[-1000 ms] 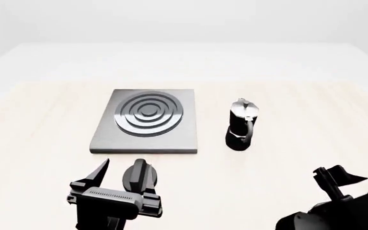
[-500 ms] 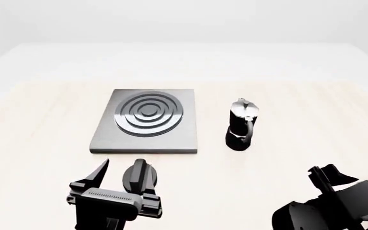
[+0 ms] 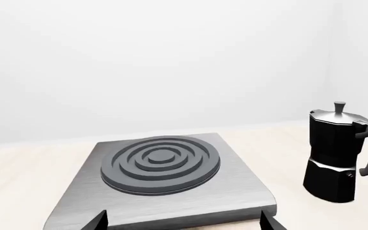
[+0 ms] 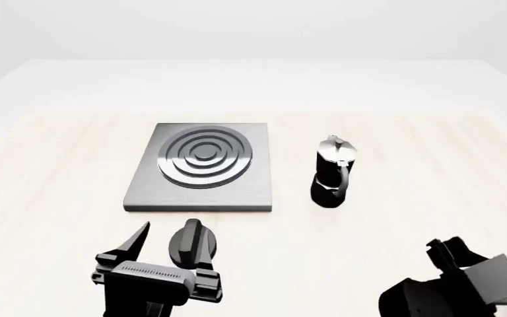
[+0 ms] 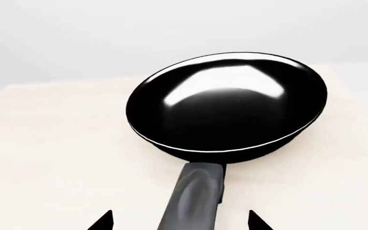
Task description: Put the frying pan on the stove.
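The frying pan [image 5: 225,103], glossy black with a shiny inside, rests on the pale table in the right wrist view. Its long handle [image 5: 193,201] points back toward my right gripper [image 5: 179,221]. That gripper is open, its two fingertips standing wide on either side of the handle without touching it. In the head view my right gripper [image 4: 447,249] sits low at the near right. The stove [image 4: 236,191] is a grey slab with a ringed burner, left of centre. My left gripper [image 4: 167,230] hovers open just in front of the stove [image 3: 235,191], holding nothing.
A black-and-silver moka pot [image 4: 333,172] stands upright just right of the stove, between it and the pan's side; it also shows in the left wrist view [image 3: 334,153]. The table's far edge meets a white wall.
My right gripper has sunk lower and drawn slightly toward the near edge in the head view. The left gripper, stove and moka pot have stayed put.
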`<state>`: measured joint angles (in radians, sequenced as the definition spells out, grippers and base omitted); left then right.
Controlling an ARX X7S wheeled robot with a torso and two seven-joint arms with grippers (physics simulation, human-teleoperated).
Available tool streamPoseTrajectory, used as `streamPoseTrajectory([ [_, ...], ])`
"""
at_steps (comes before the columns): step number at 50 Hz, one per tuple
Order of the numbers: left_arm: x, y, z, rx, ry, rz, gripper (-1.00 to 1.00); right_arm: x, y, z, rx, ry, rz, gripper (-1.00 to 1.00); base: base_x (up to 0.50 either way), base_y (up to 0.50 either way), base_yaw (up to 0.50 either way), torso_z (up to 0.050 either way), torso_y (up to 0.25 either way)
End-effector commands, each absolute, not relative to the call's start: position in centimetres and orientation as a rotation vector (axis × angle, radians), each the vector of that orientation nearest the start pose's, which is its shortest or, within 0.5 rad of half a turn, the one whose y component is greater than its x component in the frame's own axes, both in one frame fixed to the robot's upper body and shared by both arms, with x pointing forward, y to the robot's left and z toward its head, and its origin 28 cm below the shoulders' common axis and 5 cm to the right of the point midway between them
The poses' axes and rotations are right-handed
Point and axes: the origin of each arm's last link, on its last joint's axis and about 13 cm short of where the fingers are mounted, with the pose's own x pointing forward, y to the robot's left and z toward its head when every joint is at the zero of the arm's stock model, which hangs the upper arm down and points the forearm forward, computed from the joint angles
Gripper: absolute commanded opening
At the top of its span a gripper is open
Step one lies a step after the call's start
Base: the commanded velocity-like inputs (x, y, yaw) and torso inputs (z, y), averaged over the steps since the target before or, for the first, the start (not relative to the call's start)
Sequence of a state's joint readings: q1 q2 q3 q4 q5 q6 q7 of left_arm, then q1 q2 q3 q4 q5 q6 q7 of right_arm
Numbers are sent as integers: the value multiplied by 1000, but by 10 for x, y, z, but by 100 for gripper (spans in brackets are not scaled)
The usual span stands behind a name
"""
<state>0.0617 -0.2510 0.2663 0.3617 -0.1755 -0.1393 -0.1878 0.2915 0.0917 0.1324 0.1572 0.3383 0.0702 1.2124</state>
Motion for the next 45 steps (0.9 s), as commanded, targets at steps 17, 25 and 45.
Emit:
streamPoseTrajectory([
  [17, 188, 197, 57, 29, -91, -146, 100, 281, -144, 28, 355, 176, -1329, 100, 0, 0, 0, 0, 0],
  [25, 189, 197, 57, 30, -90, -146, 100, 282, -143, 26, 365, 188, -1324, 100, 0, 0, 0, 0, 0],
  [45, 190, 196, 58, 29, -94, -147, 100, 281, -144, 30, 354, 158, -1312, -100, 0, 0, 0, 0, 0],
])
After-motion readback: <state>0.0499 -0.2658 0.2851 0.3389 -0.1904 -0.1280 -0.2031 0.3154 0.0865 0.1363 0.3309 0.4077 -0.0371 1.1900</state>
